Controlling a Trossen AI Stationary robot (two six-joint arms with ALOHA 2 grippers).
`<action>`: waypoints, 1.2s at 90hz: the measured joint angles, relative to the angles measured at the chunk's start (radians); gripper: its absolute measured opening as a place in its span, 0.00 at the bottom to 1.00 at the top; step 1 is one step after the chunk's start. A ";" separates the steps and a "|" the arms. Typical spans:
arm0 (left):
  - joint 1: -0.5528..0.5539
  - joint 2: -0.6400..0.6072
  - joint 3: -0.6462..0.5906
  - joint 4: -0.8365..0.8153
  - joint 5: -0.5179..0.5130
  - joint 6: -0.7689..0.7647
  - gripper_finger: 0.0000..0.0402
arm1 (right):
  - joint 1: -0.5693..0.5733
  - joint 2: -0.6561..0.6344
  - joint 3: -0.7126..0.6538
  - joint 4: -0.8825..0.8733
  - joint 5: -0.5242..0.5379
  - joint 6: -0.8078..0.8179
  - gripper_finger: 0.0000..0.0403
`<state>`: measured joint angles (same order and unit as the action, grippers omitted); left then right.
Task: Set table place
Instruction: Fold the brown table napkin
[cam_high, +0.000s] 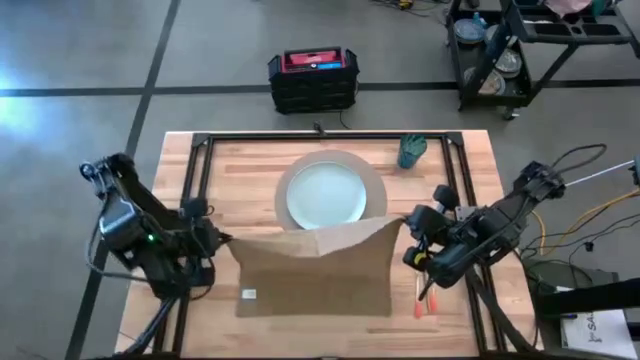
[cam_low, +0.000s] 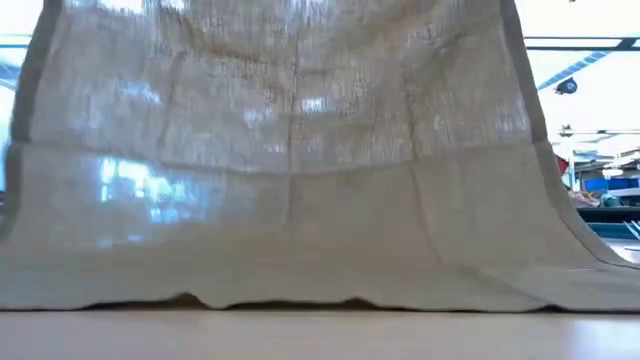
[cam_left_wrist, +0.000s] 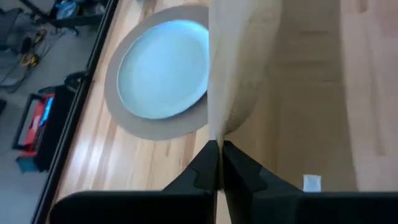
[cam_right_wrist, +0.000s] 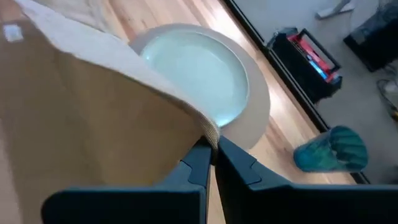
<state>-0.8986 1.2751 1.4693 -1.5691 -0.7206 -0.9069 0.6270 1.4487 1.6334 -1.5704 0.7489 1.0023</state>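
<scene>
Both grippers are pinching corners of the brown napkin (cam_high: 315, 265), left gripper (cam_high: 222, 240) mid-left, right gripper (cam_high: 405, 222) mid-right. The plate (cam_high: 325, 194) is sitting empty on the round mat (cam_high: 378, 190) at center, teal cup (cam_high: 411, 150) lying upper right, orange-handled utensils (cam_high: 425, 295) lower right

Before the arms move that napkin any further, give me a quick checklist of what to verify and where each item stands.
1. Left gripper shut on a napkin corner: ok.
2. Right gripper shut on the opposite corner: ok.
3. Napkin's far edge lifted, near edge resting on the table: ok, though the lifted edge sags over the plate rim.
4. Plate centred on the round mat: ok.
5. Teal cup upright, clear of the cloth: ok.
6. Orange-handled utensils by the right arm, partly hidden; whether they lie clear of it: cannot tell.
</scene>
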 joint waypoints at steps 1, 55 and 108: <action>0.000 0.003 -0.007 0.001 0.005 -0.005 0.00 | -0.002 0.000 -0.007 0.000 -0.004 0.004 0.00; -0.021 0.220 -0.178 0.254 0.158 -0.099 0.00 | 0.090 0.088 -0.190 0.315 -0.159 0.109 0.00; -0.059 0.434 -0.181 0.375 0.241 -0.161 0.00 | 0.179 0.227 -0.192 0.348 -0.238 0.285 0.00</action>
<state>-0.9579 1.7096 1.2881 -1.1937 -0.4797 -1.0679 0.8058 1.6761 1.4410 -1.2221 0.5112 1.2876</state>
